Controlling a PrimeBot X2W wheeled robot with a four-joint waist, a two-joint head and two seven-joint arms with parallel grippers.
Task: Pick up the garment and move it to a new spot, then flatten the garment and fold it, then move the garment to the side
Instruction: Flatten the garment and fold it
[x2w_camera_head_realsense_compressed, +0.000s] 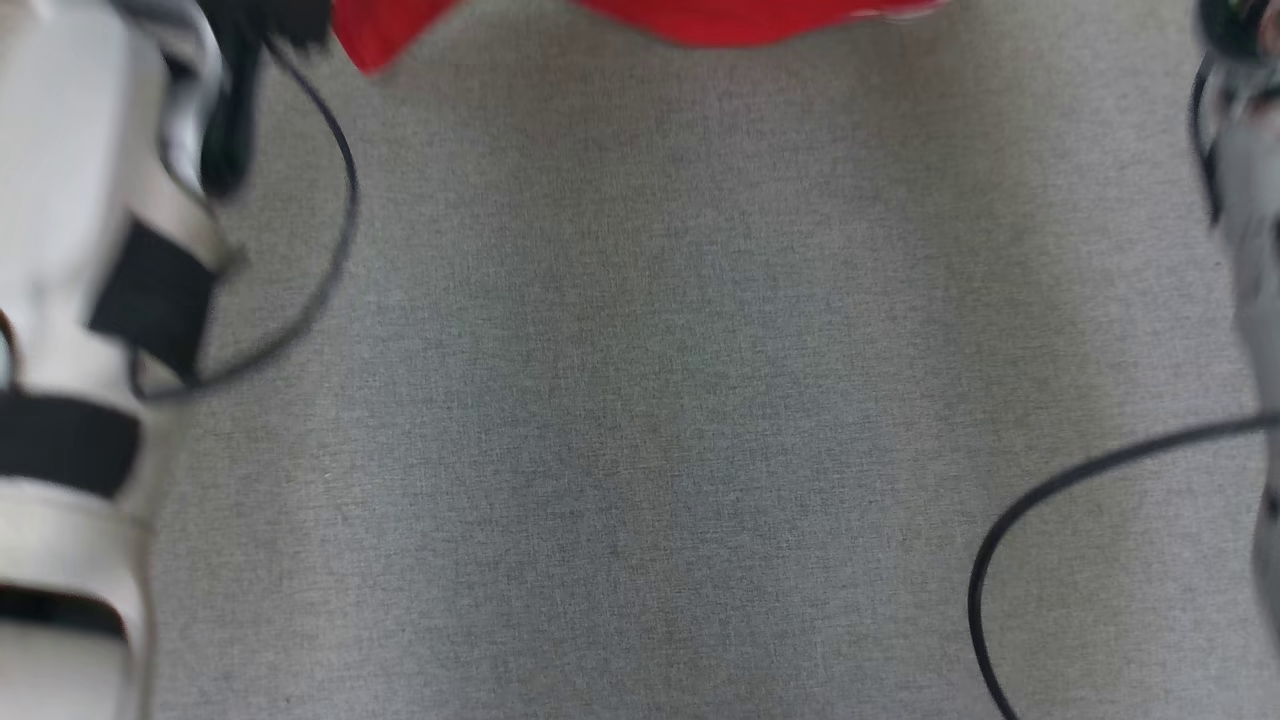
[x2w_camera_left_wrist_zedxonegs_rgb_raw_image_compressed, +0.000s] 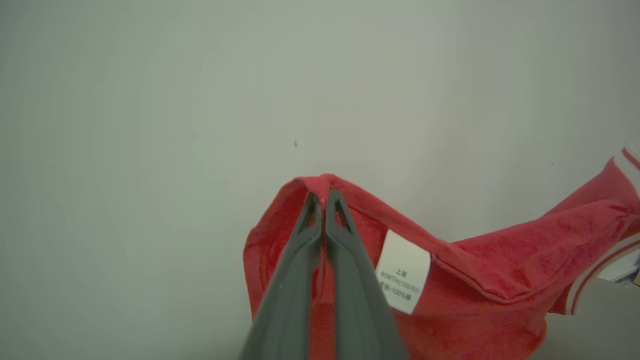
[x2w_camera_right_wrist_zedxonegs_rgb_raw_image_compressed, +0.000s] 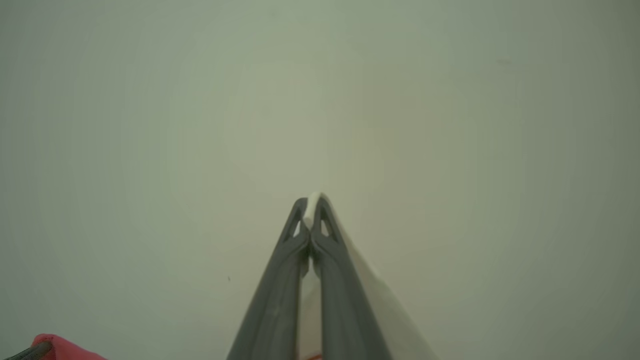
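The red garment (x2w_camera_head_realsense_compressed: 700, 20) shows as a strip along the top edge of the head view, lifted off the grey table (x2w_camera_head_realsense_compressed: 650, 400). In the left wrist view my left gripper (x2w_camera_left_wrist_zedxonegs_rgb_raw_image_compressed: 324, 200) is shut on a raised fold of the garment (x2w_camera_left_wrist_zedxonegs_rgb_raw_image_compressed: 480, 270), which hangs to the right with a white care label (x2w_camera_left_wrist_zedxonegs_rgb_raw_image_compressed: 404, 272) and white-striped trim. My right gripper (x2w_camera_right_wrist_zedxonegs_rgb_raw_image_compressed: 311, 202) is shut on a pale edge of cloth that drapes down to its right; it looks like part of the garment. A red corner of the garment (x2w_camera_right_wrist_zedxonegs_rgb_raw_image_compressed: 55, 347) shows at the lower left.
My pale left forearm (x2w_camera_head_realsense_compressed: 90, 250) fills the left side, and my right arm (x2w_camera_head_realsense_compressed: 1250, 200) stands at the right edge. Black cables (x2w_camera_head_realsense_compressed: 1050, 490) loop from each arm (x2w_camera_head_realsense_compressed: 335, 220) over the cloth-covered table. A plain pale wall lies behind both grippers.
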